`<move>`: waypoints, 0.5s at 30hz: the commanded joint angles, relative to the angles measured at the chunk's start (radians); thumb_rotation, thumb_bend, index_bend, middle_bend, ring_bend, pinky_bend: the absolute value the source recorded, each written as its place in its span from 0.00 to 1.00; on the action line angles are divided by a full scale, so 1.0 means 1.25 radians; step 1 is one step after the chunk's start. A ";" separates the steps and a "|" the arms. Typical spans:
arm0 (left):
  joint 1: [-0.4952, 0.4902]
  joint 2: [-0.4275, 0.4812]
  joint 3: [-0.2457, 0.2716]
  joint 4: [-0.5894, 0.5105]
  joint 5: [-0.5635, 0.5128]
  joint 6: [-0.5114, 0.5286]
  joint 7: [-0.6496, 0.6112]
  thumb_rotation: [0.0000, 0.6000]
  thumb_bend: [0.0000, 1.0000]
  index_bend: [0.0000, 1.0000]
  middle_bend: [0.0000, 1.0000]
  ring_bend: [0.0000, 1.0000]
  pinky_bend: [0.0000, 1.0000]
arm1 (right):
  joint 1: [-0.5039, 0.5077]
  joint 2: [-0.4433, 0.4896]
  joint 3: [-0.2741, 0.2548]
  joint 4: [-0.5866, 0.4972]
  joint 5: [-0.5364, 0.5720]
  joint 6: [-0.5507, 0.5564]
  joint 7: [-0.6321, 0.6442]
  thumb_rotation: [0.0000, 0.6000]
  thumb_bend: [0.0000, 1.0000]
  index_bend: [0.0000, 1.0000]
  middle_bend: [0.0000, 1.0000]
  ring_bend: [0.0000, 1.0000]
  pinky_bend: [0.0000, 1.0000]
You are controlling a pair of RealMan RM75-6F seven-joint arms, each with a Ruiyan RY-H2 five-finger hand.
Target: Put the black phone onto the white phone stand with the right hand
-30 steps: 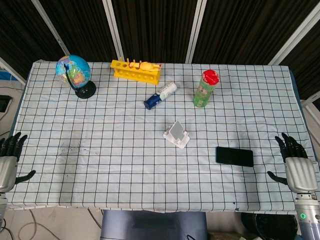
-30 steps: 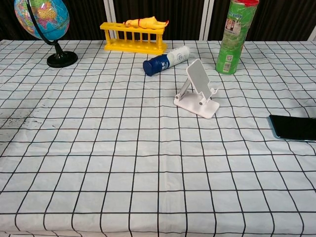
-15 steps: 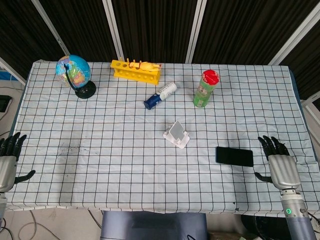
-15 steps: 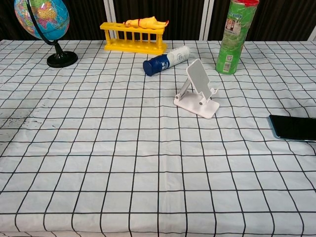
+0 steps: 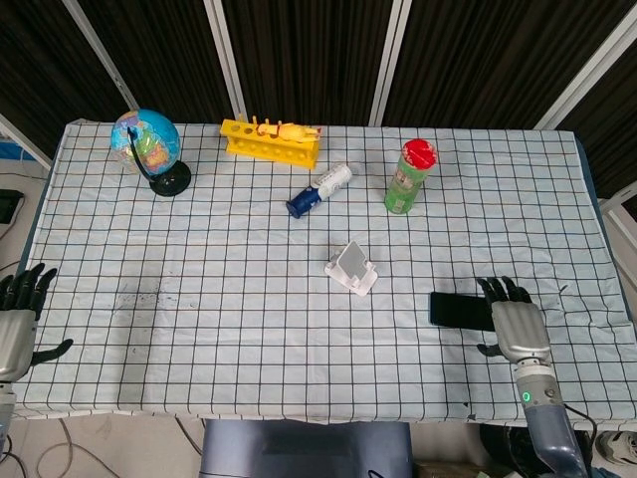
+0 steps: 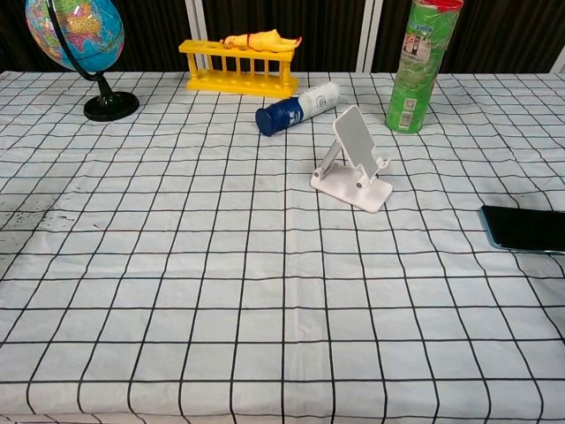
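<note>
The black phone (image 5: 459,311) lies flat on the checked cloth at the right front, also seen at the right edge of the chest view as the black phone (image 6: 525,229). The white phone stand (image 5: 351,267) stands empty mid-table, its back plate tilted; in the chest view the white phone stand (image 6: 355,162) faces right. My right hand (image 5: 516,326) hovers at the phone's right end, fingers spread, covering that end and holding nothing. My left hand (image 5: 16,324) hovers open above the table's left front edge. Neither hand shows in the chest view.
A green can with a red lid (image 5: 409,176) stands behind the stand. A blue and white bottle (image 5: 319,189) lies on its side. A yellow rack (image 5: 271,138) and a globe (image 5: 149,148) sit along the back.
My right hand has moved left from the table's right edge and now reaches the phone's right end. The phone, stand and left hand have not moved.
</note>
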 commanded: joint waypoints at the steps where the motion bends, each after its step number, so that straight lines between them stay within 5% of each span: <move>1: 0.000 0.000 0.000 0.000 0.000 0.000 -0.001 1.00 0.00 0.00 0.00 0.00 0.00 | 0.037 -0.048 0.015 0.011 0.065 -0.002 -0.058 1.00 0.15 0.13 0.14 0.00 0.14; 15: -0.003 0.005 0.001 -0.001 -0.004 -0.010 -0.014 1.00 0.00 0.00 0.00 0.00 0.00 | 0.118 -0.157 0.040 0.074 0.212 0.015 -0.133 1.00 0.24 0.21 0.20 0.00 0.14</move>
